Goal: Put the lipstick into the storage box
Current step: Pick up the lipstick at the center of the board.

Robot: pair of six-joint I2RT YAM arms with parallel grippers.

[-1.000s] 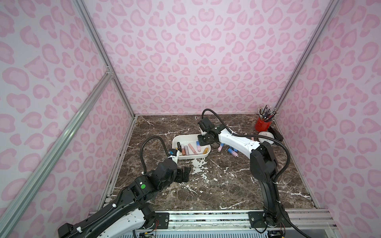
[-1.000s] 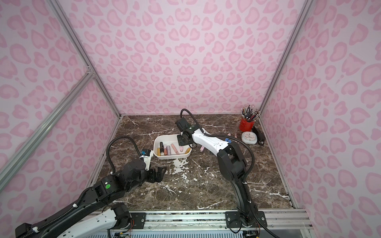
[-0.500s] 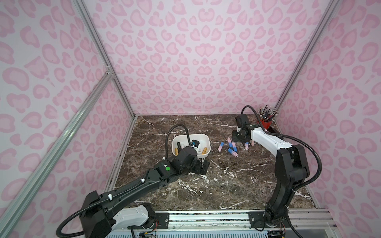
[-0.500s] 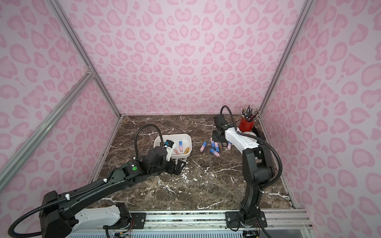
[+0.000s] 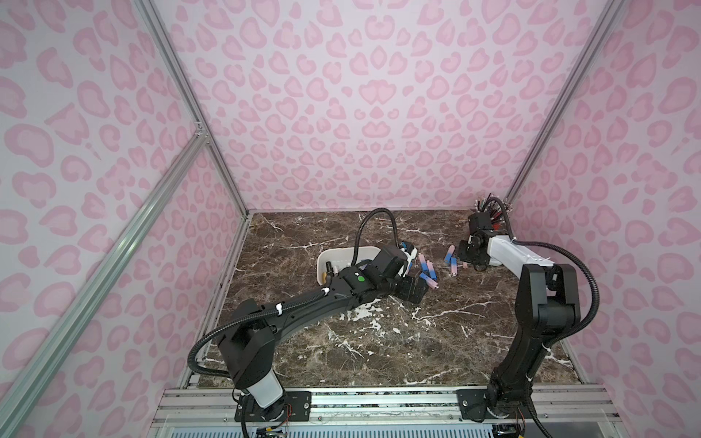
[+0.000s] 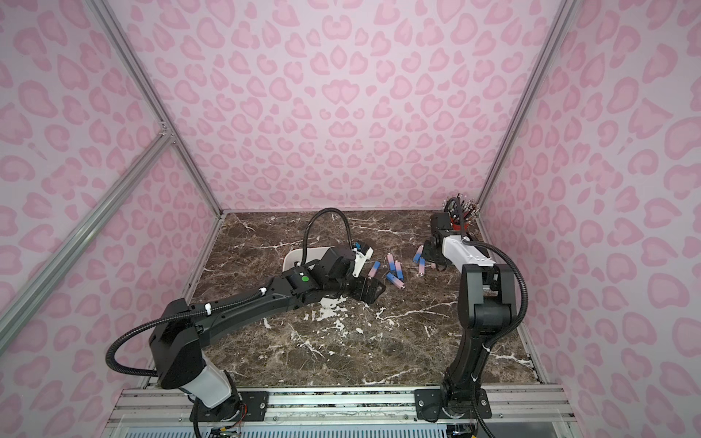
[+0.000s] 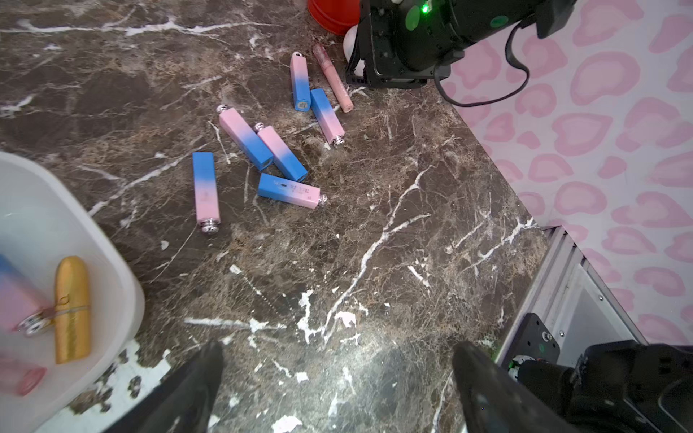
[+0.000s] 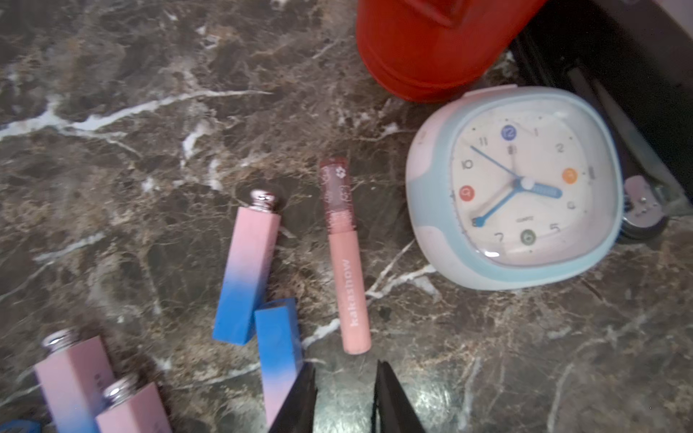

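Left gripper [image 7: 337,348] gapes empty beside the storage box [image 7: 123,285], likely for the loose lipsticks [image 7: 205,187] nearby. Right gripper [image 8: 345,390], narrowly parted, empty, lines up on the pink gloss tube [image 8: 347,270] by the far right corner of the table [image 8: 112,150].

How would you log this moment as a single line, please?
left fingers: wide open, empty, by storage box | right fingers: narrowly apart, empty, by pink gloss tube | loose lipsticks: several on table
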